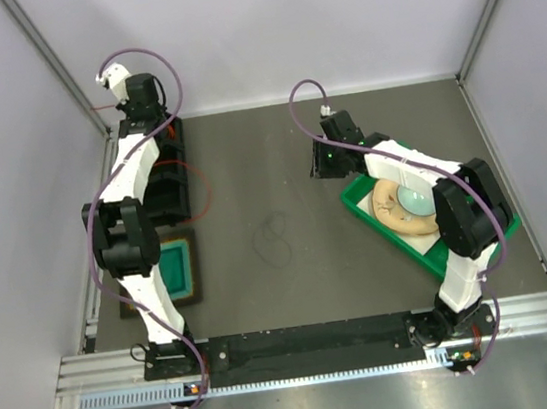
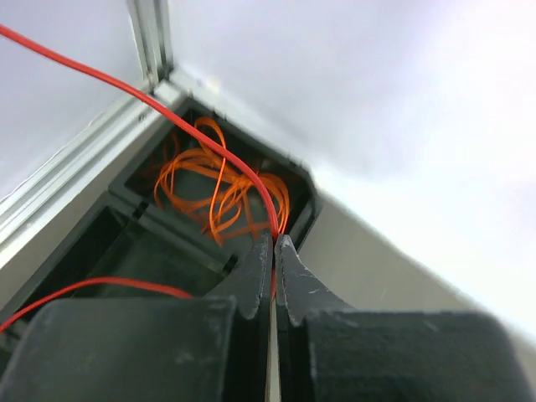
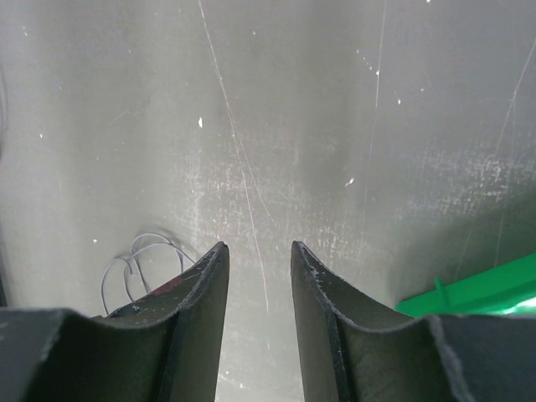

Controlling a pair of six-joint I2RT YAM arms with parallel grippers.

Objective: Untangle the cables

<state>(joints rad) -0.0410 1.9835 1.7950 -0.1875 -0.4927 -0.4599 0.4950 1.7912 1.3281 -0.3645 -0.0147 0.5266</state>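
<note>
Orange cables (image 2: pixel 213 188) lie tangled in loose loops inside a corner compartment of the black bin (image 2: pixel 172 228). One red cable (image 2: pixel 151 105) crosses above the tangle, drawn nearly straight, its end pinched in the closed left gripper (image 2: pixel 274 243). A thin dark cable (image 1: pixel 276 239) lies looped on the table (image 1: pixel 366 293), well apart.

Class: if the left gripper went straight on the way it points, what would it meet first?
The left gripper, shut on a red cable, would likely meet the white back wall; depth unclear.
</note>
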